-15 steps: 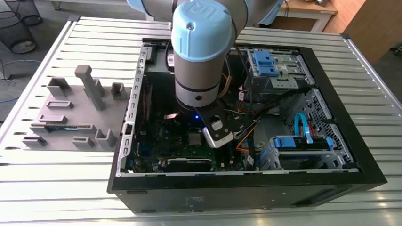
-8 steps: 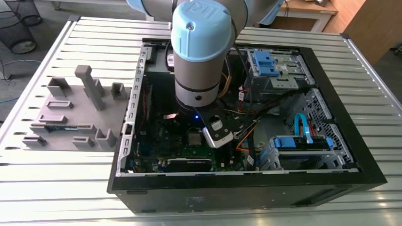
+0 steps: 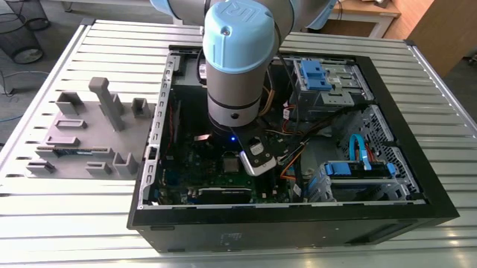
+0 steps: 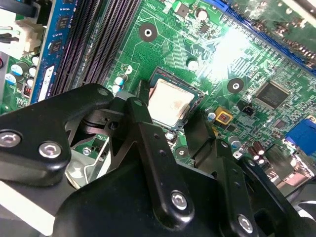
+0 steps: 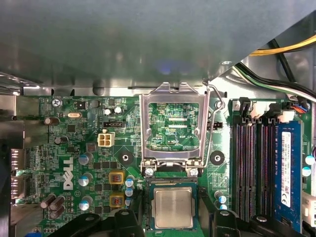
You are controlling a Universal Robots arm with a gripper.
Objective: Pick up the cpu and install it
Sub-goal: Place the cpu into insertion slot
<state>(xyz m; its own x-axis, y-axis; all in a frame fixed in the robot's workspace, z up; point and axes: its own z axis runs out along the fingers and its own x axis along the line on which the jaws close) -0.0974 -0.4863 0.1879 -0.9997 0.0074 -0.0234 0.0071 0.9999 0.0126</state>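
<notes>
Outside first, exterior view: arm (image 3: 237, 67) low in the case (image 3: 406, 192), cpu (image 3: 229, 163) at six o'clock of its wrist. Second wrist view: gripper (image 4: 170, 104) spread apart, fingers (image 4: 148, 133) astride the cpu, gripping nothing. First wrist view: cpu flat in the socket (image 5: 147, 207), plate (image 5: 173, 126) raised. Probably light, stiff, slick-topped, fragile beneath — better pinched at opposite edges, kept level.
</notes>
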